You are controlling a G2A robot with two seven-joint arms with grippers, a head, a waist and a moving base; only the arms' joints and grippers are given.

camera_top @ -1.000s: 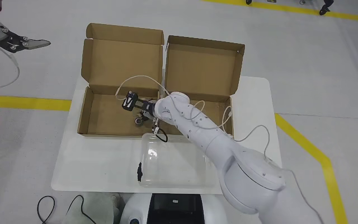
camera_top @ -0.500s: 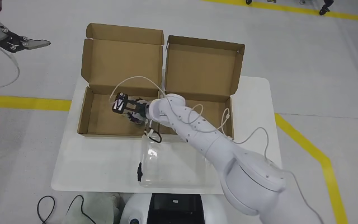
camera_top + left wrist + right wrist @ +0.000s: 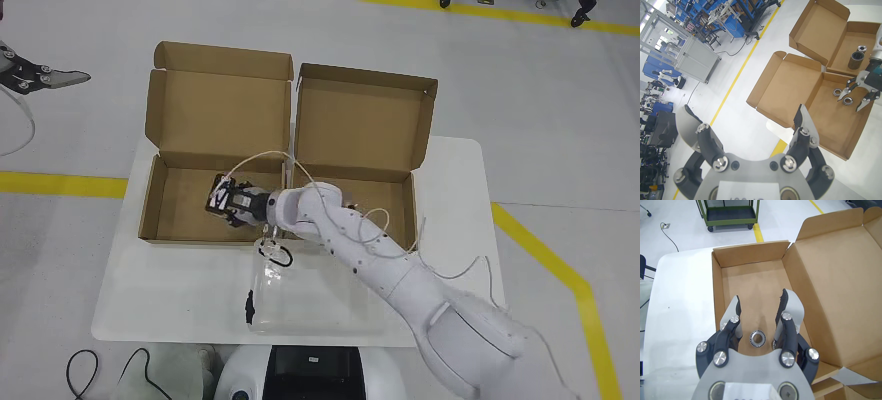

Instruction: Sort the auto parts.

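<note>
My right gripper hangs open above the left cardboard box, well clear of its floor. A metal bearing ring lies on the floor below the gap between its fingers, and a second ring is partly hidden behind one finger. The left wrist view shows both rings under the right gripper. A dark sleeve and a smaller silver part stand in the right box. My left gripper is open and empty, off the table over the floor.
Both boxes have their lids folded back, away from the robot. A clear plastic tray sits on the white table in front of the boxes, with a small black item at its left edge. A loose white cable runs along the right arm.
The right gripper has shifted left across the left box and turned at the wrist. The arm now lies higher over the box's front wall.
</note>
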